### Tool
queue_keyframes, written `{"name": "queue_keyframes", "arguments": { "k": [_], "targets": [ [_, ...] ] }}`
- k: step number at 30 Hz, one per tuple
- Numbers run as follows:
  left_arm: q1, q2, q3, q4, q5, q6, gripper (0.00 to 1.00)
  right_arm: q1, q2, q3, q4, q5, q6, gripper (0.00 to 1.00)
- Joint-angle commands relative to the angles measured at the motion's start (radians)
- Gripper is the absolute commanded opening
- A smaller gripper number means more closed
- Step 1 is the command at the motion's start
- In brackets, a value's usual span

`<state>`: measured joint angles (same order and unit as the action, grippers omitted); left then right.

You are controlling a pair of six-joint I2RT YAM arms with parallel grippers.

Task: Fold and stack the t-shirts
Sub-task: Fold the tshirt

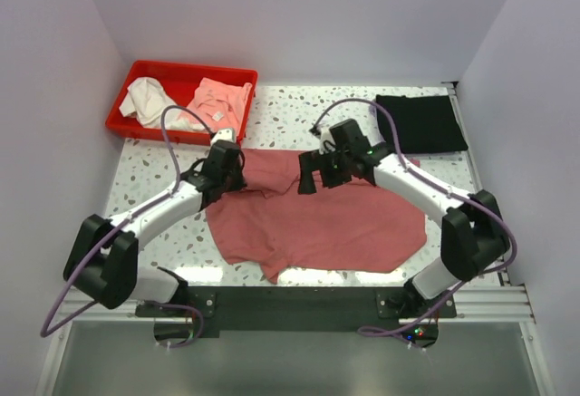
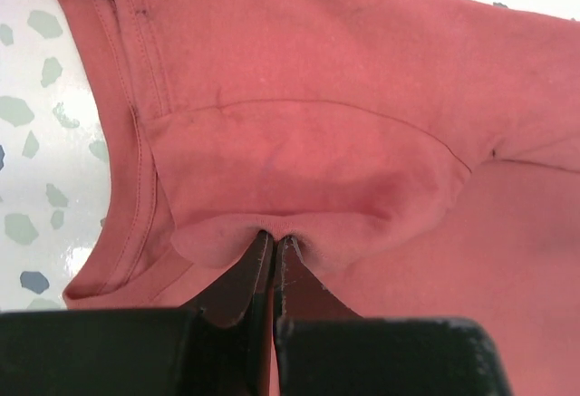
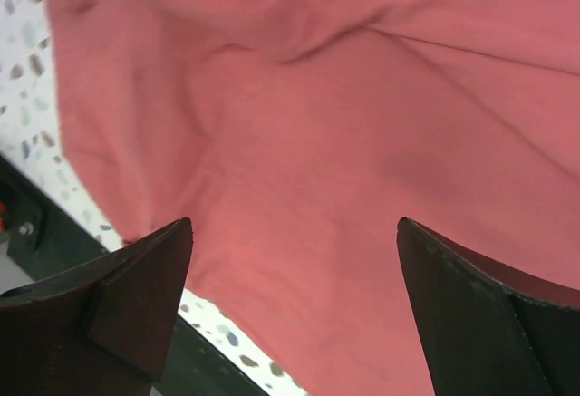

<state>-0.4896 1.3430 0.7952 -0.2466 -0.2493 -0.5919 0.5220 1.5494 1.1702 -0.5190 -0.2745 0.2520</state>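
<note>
The dusty rose-red t-shirt (image 1: 317, 219) lies spread and rumpled on the speckled table (image 1: 299, 115), filling its middle. My left gripper (image 1: 237, 177) is shut on a pinch of its cloth (image 2: 272, 224) near the collar at the shirt's far left part. My right gripper (image 1: 305, 181) hangs open above the shirt's far middle; its fingers (image 3: 145, 296) stand wide apart over the red cloth (image 3: 308, 188), holding nothing. The black t-shirt (image 1: 421, 122) lies folded flat at the far right of the table.
A red bin (image 1: 181, 99) at the far left holds a white cloth (image 1: 149, 101) and a pink cloth (image 1: 219, 101). White walls close in the table on three sides. The black base bar (image 1: 299, 305) runs along the near edge.
</note>
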Motion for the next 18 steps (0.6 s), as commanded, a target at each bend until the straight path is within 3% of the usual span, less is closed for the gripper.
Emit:
{"name": "queue_keyframes", "arguments": {
  "k": [1, 9, 18],
  "targets": [
    [0.022, 0.05, 0.073, 0.075, -0.016, -0.022, 0.0, 0.102, 0.064, -0.037, 0.241, -0.117, 0.058, 0.96],
    [0.089, 0.232, 0.217, 0.084, -0.005, 0.012, 0.0, 0.297, 0.264, 0.106, 0.321, 0.065, 0.056, 0.8],
    [0.129, 0.318, 0.236, 0.105, 0.058, 0.004, 0.0, 0.337, 0.461, 0.259, 0.347, 0.207, 0.102, 0.71]
  ]
}}
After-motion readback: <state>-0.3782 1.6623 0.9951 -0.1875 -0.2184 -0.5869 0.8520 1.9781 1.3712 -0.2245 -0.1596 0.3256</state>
